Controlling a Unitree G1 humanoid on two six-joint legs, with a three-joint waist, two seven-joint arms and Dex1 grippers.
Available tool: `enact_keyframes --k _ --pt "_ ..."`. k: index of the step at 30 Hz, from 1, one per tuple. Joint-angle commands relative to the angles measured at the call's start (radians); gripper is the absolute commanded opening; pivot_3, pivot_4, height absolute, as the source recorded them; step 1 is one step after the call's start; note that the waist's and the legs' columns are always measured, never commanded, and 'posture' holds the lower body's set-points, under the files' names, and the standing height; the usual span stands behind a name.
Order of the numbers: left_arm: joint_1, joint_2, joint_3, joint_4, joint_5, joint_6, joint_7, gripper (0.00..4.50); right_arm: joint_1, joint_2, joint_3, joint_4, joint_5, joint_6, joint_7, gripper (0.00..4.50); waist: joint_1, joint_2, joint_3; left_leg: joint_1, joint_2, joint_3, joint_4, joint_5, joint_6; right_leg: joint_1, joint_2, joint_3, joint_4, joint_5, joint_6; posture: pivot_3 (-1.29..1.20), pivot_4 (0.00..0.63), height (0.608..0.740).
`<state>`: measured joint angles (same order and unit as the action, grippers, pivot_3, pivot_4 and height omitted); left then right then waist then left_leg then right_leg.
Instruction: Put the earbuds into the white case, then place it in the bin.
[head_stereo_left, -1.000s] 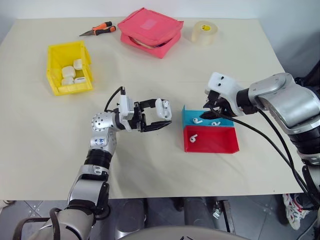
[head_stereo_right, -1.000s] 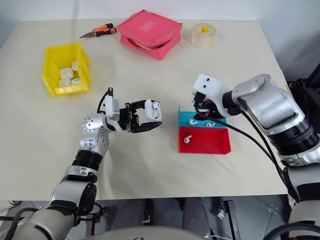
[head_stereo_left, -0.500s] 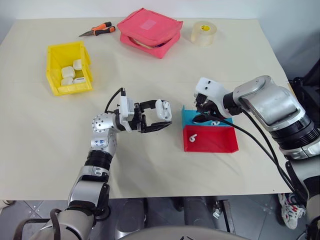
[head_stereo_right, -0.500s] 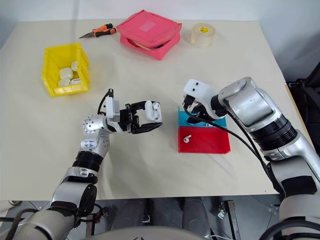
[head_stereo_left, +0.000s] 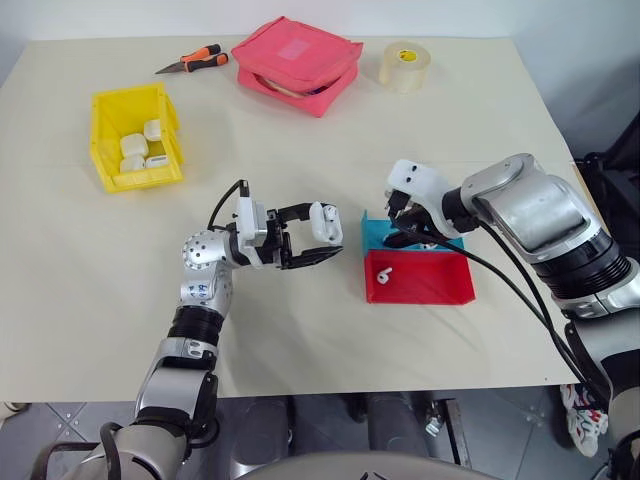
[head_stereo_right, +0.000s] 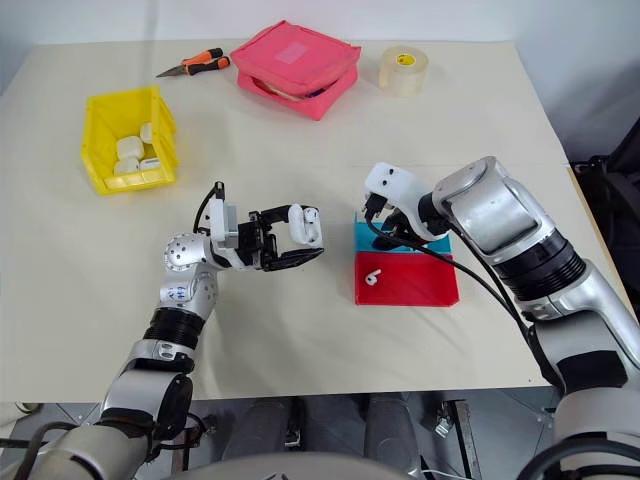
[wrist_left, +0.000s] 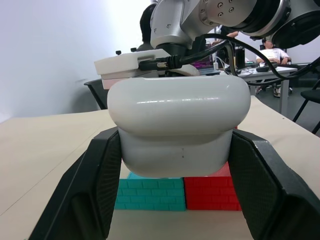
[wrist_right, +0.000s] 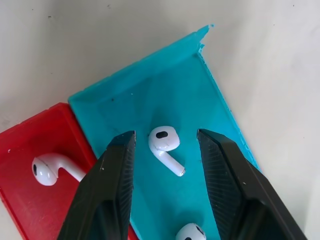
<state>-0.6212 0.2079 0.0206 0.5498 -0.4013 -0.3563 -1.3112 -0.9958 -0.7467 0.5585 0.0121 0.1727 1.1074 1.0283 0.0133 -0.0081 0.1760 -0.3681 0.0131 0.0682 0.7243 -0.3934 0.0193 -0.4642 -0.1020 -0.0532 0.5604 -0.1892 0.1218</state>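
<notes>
Gripping the white case (wrist_left: 179, 127) in the left gripper (head_stereo_left: 312, 240), right gripper (wrist_right: 166, 165) open, straddling an earbud (wrist_right: 165, 144) in the blue tray (wrist_right: 200, 105).

White case (head_stereo_left: 325, 222): glossy, rounded, lid open, clamped between left tool (head_stereo_left: 318, 240) fingers above tabletop. Earbuds: two in blue tray (wrist_right: 165, 142), one in red (stems short). Yellow bin (head_stereo_left: 136, 136): upright, holding several white cases.

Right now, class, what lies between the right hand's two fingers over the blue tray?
One earbud lies on the blue tray between the open right hand's fingers, untouched, as the right wrist view shows.
</notes>
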Motion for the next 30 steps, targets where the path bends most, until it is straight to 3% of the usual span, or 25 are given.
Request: enact_keyframes --k 1,30 --pt "0.01 0.003 0.0 -0.051 -0.012 0.003 0.008 2.79 -0.006 -0.003 0.012 0.003 -0.023 -0.025 0.015 2.03 -0.001 0.0 0.0 0.0 0.0 0.0 0.0 0.0 0.0 0.0 0.0 0.0 0.0 0.0 0.0 0.0 0.15 0.74" --pt "-0.014 0.008 0.007 -0.024 -0.005 -0.001 0.017 2.79 -0.022 0.057 -0.007 0.091 -0.082 -0.096 0.04 2.03 -0.017 0.0 0.0 0.001 0.0 0.0 0.002 0.0 -0.001 0.0 0.0 0.0 0.003 0.0 0.0 0.0 0.15 0.74"
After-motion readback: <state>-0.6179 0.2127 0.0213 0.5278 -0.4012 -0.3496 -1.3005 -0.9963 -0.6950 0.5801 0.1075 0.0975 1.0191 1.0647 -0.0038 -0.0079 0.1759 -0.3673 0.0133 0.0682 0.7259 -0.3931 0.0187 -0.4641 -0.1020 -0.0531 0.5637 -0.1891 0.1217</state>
